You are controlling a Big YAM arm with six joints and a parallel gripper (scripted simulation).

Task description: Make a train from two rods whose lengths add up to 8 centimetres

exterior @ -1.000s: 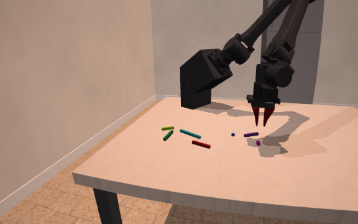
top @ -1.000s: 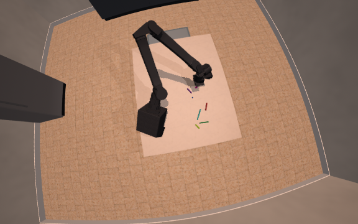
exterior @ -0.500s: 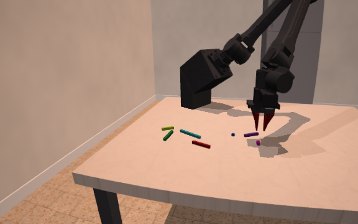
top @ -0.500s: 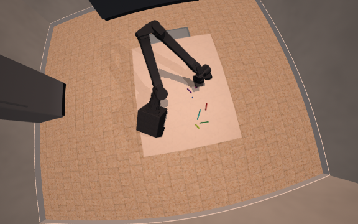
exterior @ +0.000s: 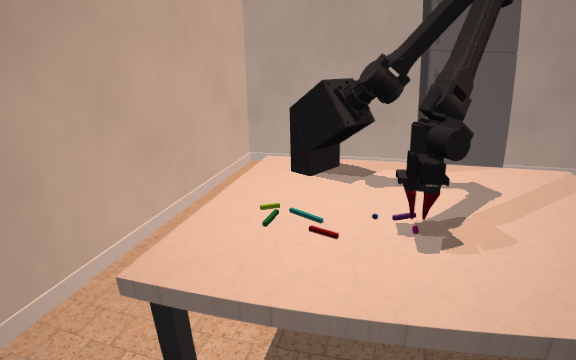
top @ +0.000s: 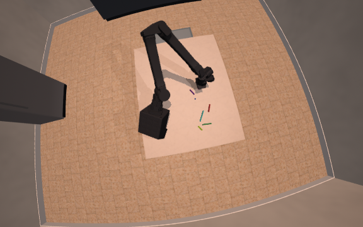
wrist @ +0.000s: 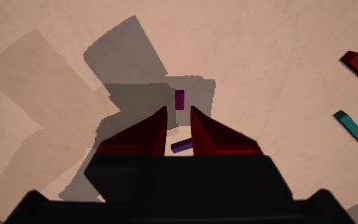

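A purple rod [exterior: 403, 216] lies flat on the table, and a short magenta rod [exterior: 415, 229] lies a little apart from its near end. My gripper [exterior: 419, 216] hangs just above the table by the purple rod's right end. Its red fingers are narrowed with a small gap, and nothing is between them. In the wrist view the purple rod [wrist: 182, 145] shows under the gap between the fingers, with the magenta rod [wrist: 179, 99] just beyond the tips. A small blue rod [exterior: 374, 216] lies to the left of the purple rod.
A red rod [exterior: 323, 232], a turquoise rod [exterior: 306, 215], a green rod [exterior: 270, 217] and a lime rod [exterior: 269, 205] lie further left. The arm's black base block [exterior: 325, 125] stands at the table's back.
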